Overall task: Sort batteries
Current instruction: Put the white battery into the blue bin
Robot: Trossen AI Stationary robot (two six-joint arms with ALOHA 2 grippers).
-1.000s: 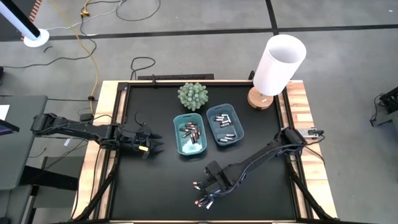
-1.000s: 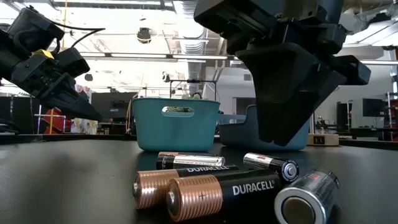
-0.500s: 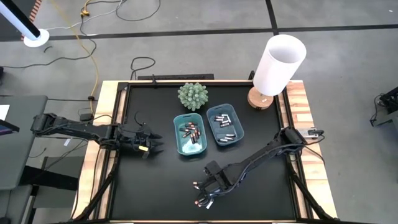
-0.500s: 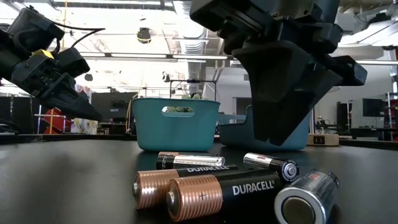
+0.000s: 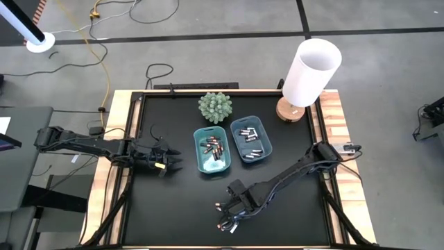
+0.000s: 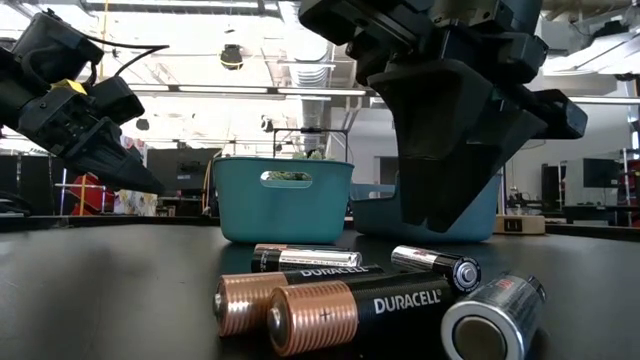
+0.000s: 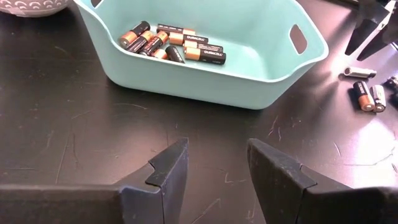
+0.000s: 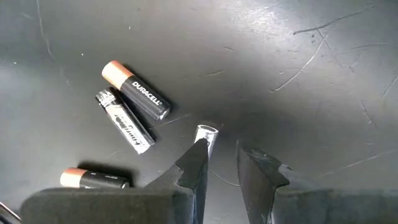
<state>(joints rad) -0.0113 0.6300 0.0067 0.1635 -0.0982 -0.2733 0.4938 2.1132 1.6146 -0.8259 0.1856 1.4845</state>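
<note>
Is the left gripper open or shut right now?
Open. In the left wrist view the left gripper shows a clear gap between its fingers, nothing held, short of the teal tray.

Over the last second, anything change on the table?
Barely. In the low view the right gripper has shifted slightly toward the picture's left above the loose batteries, taking hold of nothing. The left gripper waits open beside the teal tray; batteries and trays haven't moved.

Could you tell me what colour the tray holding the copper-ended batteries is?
Teal tray; the left wrist view shows it best.
</note>
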